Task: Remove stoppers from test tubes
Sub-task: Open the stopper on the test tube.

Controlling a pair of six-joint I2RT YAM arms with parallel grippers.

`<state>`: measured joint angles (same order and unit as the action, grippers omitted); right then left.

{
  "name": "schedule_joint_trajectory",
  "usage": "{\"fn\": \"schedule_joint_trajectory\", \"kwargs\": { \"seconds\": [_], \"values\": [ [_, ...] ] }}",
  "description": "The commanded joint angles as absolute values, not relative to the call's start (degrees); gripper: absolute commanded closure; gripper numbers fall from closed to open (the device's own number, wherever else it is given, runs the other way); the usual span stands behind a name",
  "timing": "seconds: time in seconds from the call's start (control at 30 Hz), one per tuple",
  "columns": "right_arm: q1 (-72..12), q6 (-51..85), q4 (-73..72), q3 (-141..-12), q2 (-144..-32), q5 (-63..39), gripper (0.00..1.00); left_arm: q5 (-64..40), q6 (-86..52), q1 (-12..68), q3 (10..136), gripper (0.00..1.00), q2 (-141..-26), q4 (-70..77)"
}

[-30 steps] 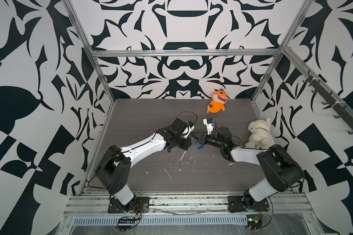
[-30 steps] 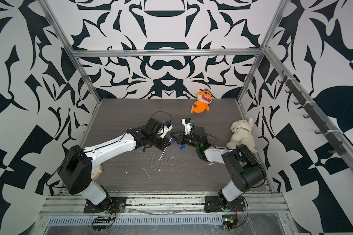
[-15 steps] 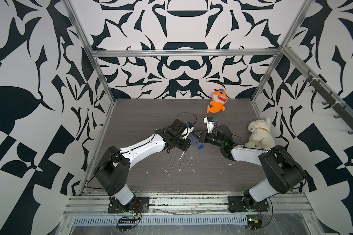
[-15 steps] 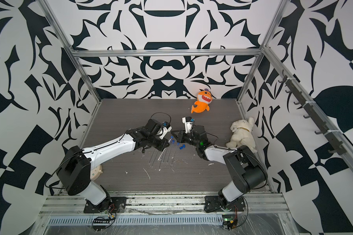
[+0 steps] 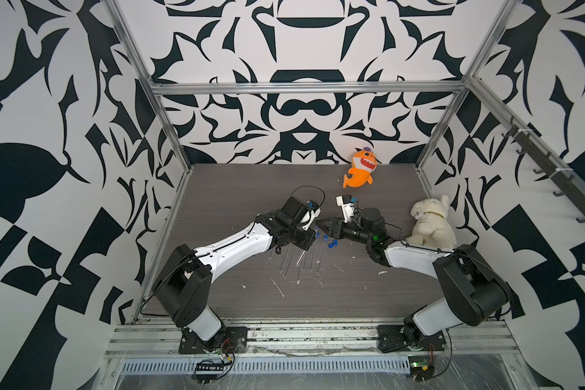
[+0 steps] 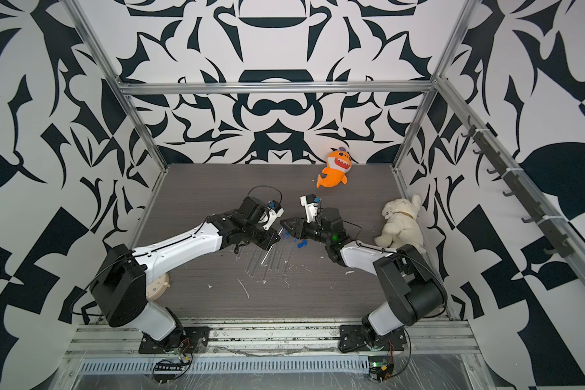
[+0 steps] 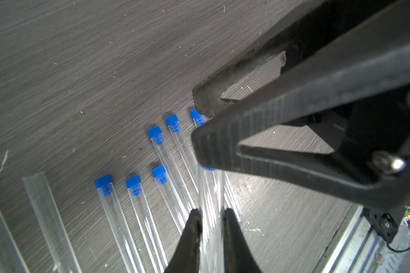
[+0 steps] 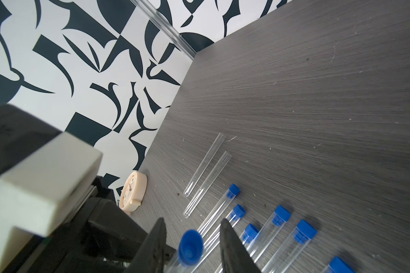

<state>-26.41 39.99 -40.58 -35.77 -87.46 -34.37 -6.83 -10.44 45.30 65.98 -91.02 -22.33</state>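
Pinching a test tube (image 7: 210, 201), your left fingers (image 7: 191, 236) | both wrist views show right fingers (image 8: 231, 245) spread around its stopper (image 8: 190, 247) | they edged leftward since.

Grey tbl (image 5: 233, 202), test tubes (image 7: 113, 212), loose stoppers (image 5: 333, 243), orange plush (image 5: 360, 169), white plush (image 5: 431, 223), clock (image 6: 157, 287)

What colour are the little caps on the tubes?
Bright blue. The caps show best in the left wrist view.
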Motion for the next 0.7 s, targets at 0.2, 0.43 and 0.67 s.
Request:
{"fn": "schedule_joint_trajectory", "kwargs": {
  "seconds": [0.2,0.43,0.67],
  "values": [
    [-27.1,39.8,-42.9,-36.8,-88.0,-36.8,0.61,-6.3,-9.4,45.3,65.5,1.0,-90.0,-23.6],
    [-27.4,40.0,-43.2,-37.5,-89.1,-37.2,0.86,-6.2,-9.1,45.4,65.7,1.0,-90.3,-23.8],
    [-27.4,39.3,-42.4,-37.6,-88.1,-36.6,1.0,-6.0,-8.9,45.4,65.7,1.0,-90.7,-23.9]
  ]
}}
